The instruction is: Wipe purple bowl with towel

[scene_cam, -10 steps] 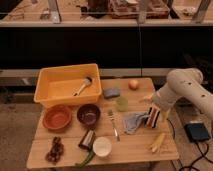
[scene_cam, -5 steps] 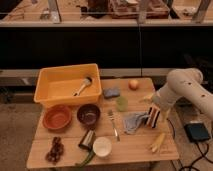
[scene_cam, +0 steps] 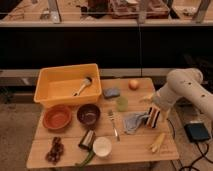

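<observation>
**Towel pickup in hand, bowl not yet wiped**

Jaws parted wide, clamped on nothing. Gripper (scene_cam: 154, 116) at right of centre, aimed down at the table (scene_cam: 135, 152), right at the right-hand edge of the towel (scene_cam: 131, 122). Impossible to tell whether touching the cloth or above it. Carried by the white arm (scene_cam: 182, 87), bent in from the right edge of the frame.

Towel: crumpled grey-blue, flat on the table, right of centre. Flanked by the fork (scene_cam: 114, 125) on the left and the gripper on the right, with the green cup (scene_cam: 121, 103) just above.

Purple bowl (scene_cam: 88, 114): upright, left of centre, well apart from the towel, on the far side of the fork. Just beside the orange bowl (scene_cam: 57, 117) on the left, and just below the front wall of the yellow tub (scene_cam: 67, 82). Apparently empty, though too dark inside to be sure.

Step in hand, by the look of things: the opening one, getting hold of the towel. No wiping begun, and cloth and bowl nowhere near each other.

Next move, as a judgement only:
- Calls for settling the open jaws astride a raised fold at the near edge of the cloth, then closing firmly enough to hold soft fabric.
- Then a lift high enough to clear the fork, and a carry leftward to the purple bowl rather than the orange one beside it.
- Worth minding on the way: a trailing corner of cloth dragging the fork, or brushing the green cup.
</observation>
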Controlling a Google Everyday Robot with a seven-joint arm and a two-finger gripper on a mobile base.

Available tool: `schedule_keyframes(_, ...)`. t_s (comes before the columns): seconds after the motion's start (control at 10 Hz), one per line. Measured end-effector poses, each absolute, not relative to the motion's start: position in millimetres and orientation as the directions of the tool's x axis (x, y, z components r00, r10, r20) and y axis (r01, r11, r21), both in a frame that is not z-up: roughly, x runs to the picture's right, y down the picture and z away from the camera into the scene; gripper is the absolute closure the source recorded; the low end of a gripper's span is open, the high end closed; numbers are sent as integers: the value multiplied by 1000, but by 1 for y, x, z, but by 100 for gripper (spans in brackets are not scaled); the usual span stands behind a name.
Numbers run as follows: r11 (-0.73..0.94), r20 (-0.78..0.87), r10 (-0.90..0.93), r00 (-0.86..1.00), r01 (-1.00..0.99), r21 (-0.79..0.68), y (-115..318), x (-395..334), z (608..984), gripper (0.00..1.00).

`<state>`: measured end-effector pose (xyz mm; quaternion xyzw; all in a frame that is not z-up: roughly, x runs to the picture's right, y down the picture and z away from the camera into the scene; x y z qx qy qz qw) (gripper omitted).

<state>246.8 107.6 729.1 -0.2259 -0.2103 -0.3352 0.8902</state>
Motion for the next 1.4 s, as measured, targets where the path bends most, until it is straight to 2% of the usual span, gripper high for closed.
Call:
schedule_keyframes(0.9, 674, 519, -499, 694, 687, -271, 108, 246, 730, 20)
schedule_keyframes(1.1, 688, 447, -513, 733, 662, -297, 108, 222, 733, 20)
schedule_keyframes(1.4, 695, 425, -492, 760, 637, -334, 131, 193, 761, 20)
